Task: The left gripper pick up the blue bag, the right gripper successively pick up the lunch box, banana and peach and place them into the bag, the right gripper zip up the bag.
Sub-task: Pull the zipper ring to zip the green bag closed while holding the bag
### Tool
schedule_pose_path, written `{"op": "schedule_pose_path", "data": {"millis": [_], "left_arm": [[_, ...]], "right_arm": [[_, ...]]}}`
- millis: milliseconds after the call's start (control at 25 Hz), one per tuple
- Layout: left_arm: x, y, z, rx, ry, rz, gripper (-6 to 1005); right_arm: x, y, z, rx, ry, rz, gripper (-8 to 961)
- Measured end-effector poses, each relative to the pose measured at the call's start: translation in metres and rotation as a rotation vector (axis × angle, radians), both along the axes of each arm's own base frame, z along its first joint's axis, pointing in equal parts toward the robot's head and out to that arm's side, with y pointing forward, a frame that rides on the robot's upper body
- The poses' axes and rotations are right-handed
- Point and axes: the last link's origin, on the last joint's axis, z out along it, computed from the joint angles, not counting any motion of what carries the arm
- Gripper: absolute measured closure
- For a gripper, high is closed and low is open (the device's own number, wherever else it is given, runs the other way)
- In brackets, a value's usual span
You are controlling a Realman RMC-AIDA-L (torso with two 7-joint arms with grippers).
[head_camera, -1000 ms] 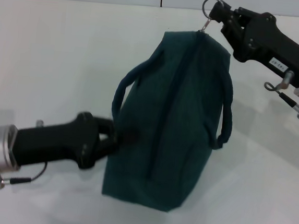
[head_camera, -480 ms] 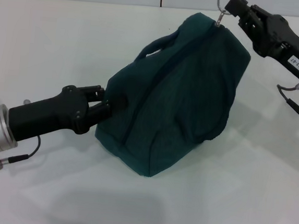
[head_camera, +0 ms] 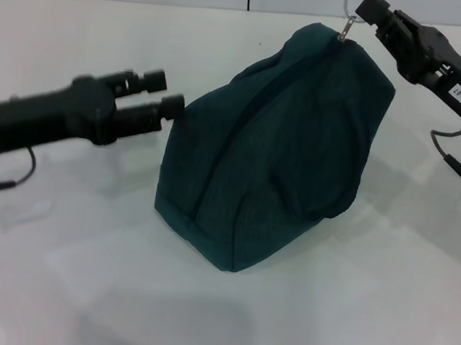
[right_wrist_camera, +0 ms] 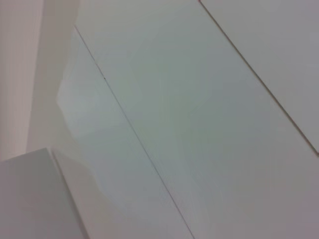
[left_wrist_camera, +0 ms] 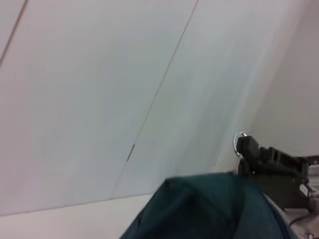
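Since the earlier frames the left gripper (head_camera: 158, 96) has let go of the blue bag (head_camera: 278, 140) and drawn back from its near flank; its fingers are now standing apart with nothing between them, just beside the bag's left side and apparently clear of the fabric. The bag itself still hangs tilted above the white table (head_camera: 64, 231) from the right gripper, slumped and closed along its top seam. The right gripper (head_camera: 366, 11) is hovering at the bag's far upper corner, clamped on the ring zip pull (head_camera: 351, 7). No lunch box, banana or peach is showing anywhere around the bag, so they are presumably inside. The zipping step appears to be finishing. The next move calls for the left gripper to come back and press down on the bag's top near the zip before the right gripper releases the ring, without dragging the bag over.
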Motion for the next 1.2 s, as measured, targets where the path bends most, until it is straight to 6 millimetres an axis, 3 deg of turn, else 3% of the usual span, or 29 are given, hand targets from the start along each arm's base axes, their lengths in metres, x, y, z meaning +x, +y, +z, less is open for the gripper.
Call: {"op": "schedule_pose_path", "data": {"millis": [120, 280, 400, 600, 800, 1200], "left_arm": [[0.027, 0.015, 0.021, -0.036, 0.075, -0.033, 348], [0.081, 0.031, 0.041, -0.064, 0.228, -0.072, 293], [0.125, 0.033, 0.041, -0.075, 0.369, -0.097, 251], [0.185, 0.024, 0.018, -0.068, 0.573, -0.089, 223], [0.205, 0.023, -0.009, -0.055, 0.690, -0.084, 222], [0.198, 0.026, -0.025, -0.040, 0.750, -0.034, 228]], "right_arm": [[0.002, 0.001, -0.001, 0.000, -0.007, -0.015, 945], [0.006, 0.003, -0.001, 0.006, -0.007, -0.045, 945], [0.006, 0.003, -0.001, 0.007, -0.006, -0.051, 944], [0.007, 0.004, 0.000, 0.010, -0.005, -0.058, 944], [0.007, 0.003, -0.001, 0.007, -0.007, -0.057, 944], [0.009, 0.002, -0.001, 0.007, -0.007, -0.061, 944]]}}
